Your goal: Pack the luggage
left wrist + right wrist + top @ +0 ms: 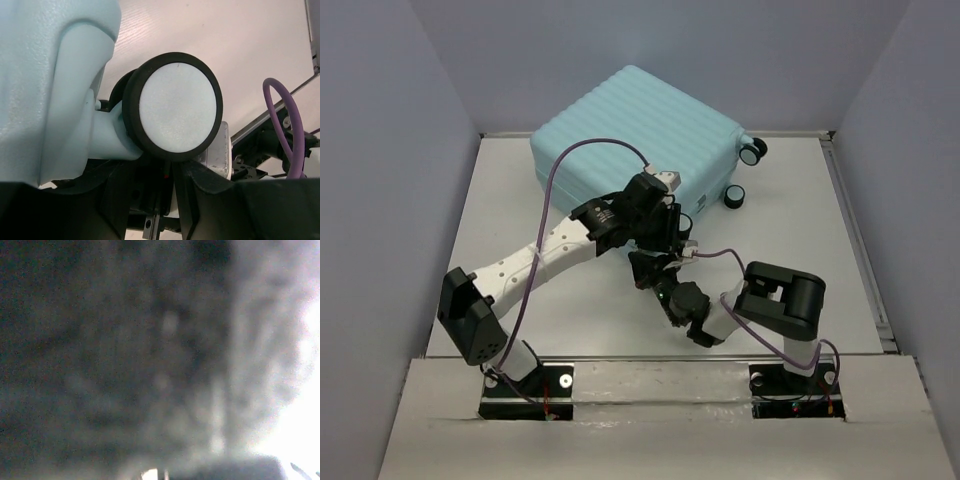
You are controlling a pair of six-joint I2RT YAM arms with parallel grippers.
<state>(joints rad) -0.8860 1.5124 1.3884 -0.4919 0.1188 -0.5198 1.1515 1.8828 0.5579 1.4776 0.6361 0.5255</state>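
luggage (630, 130) lies closed at twelve o'clock on the table (500, 210). left gripper (672, 232) is at its near edge, a caster wheel (179, 109) just beyond the fingers; jaw state i cannot tell. right gripper (648, 268), at seven o'clock of it, is closed, its view blurred. probably best: steady the shell, move slowly.

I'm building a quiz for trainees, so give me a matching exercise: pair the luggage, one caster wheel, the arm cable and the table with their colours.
Things:
1. luggage
2. caster wheel
3. cable
4. table

Colours:
A. purple
B. plain white
C. pale aqua
D. black rim, white face

Pairs: 1-C, 2-D, 3-A, 4-B
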